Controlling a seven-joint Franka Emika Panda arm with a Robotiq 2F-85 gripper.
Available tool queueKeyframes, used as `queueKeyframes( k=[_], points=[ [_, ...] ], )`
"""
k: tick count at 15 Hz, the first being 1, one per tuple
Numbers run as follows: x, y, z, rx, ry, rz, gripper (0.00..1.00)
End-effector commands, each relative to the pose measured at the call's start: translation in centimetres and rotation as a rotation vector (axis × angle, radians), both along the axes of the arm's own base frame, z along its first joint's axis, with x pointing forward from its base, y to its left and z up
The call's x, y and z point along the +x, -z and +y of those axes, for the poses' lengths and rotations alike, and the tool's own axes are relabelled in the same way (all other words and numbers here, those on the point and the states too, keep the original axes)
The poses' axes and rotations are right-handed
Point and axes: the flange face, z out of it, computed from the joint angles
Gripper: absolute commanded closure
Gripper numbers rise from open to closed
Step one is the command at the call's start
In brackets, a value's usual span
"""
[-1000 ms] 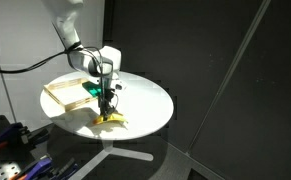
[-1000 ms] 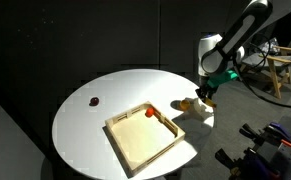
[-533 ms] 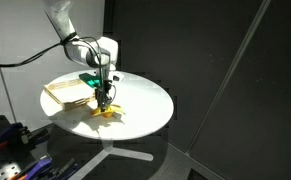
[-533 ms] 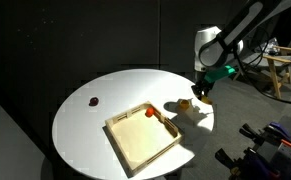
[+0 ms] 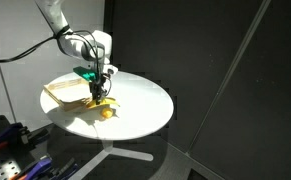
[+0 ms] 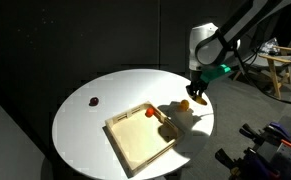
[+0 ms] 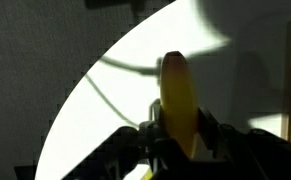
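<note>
My gripper (image 5: 101, 92) is shut on a yellow banana (image 7: 179, 98) and holds it above the round white table (image 5: 145, 105). The banana hangs below the fingers in both exterior views (image 5: 102, 107) (image 6: 186, 103), a little above the tabletop. In the wrist view the banana stands between the two dark fingers (image 7: 175, 135), its tip pointing away over the lit table. A shallow wooden tray (image 6: 143, 138) lies on the table close beside the banana. A small red object (image 6: 150, 113) sits in the tray's far corner.
A small dark red item (image 6: 93, 100) lies alone on the far side of the table. Dark walls surround the table. Equipment stands by the table's edge (image 6: 270, 140) and clamps with coloured handles sit low (image 5: 5, 135).
My gripper has lifted the banana off the table and carried it towards the wooden tray.
</note>
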Motion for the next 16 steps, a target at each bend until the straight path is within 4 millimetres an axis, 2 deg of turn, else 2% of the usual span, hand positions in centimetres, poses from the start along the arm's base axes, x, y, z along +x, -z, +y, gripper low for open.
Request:
queueKeyframes(
  k=[1, 6, 12, 13, 14, 16],
  points=[
    [-0.4, -1.4, 1.5, -0.003, -0.045, 0.006, 0.87],
    [-0.7, -1.5, 3.6, 0.003, -0.080, 0.019, 0.87],
    [-0.6, -1.6, 4.3, 0.008, -0.091, 0.009, 0.87],
    [-0.5, -0.5, 4.3, 0.012, -0.081, 0.013, 0.87],
    [-0.5, -0.5, 4.3, 0.012, -0.081, 0.013, 0.62],
    [-0.5, -0.3, 4.3, 0.011, -0.080, 0.017, 0.62]
  ],
)
